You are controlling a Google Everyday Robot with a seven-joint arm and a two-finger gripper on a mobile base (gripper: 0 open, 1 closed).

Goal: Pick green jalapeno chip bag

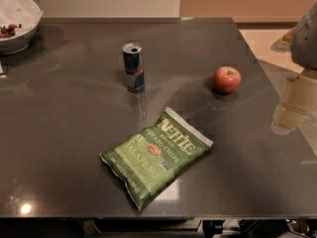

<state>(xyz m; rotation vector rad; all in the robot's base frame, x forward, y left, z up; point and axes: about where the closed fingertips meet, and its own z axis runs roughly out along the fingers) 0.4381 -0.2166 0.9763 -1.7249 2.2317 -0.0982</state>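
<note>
The green jalapeno chip bag (157,153) lies flat on the dark grey table (64,148), near the front edge and slightly right of centre. It is turned diagonally, with its white "Kettle" and "Jalapeno" lettering facing up. My gripper (291,110) hangs at the far right edge of the view, beyond the table's right side. It is well to the right of the bag, apart from it, and holds nothing that I can see.
A slim blue and silver can (133,67) stands upright behind the bag. A red apple (227,79) sits at the right, between the bag and the gripper. A white bowl (15,21) is at the back left corner. The table's right edge runs diagonally near the gripper.
</note>
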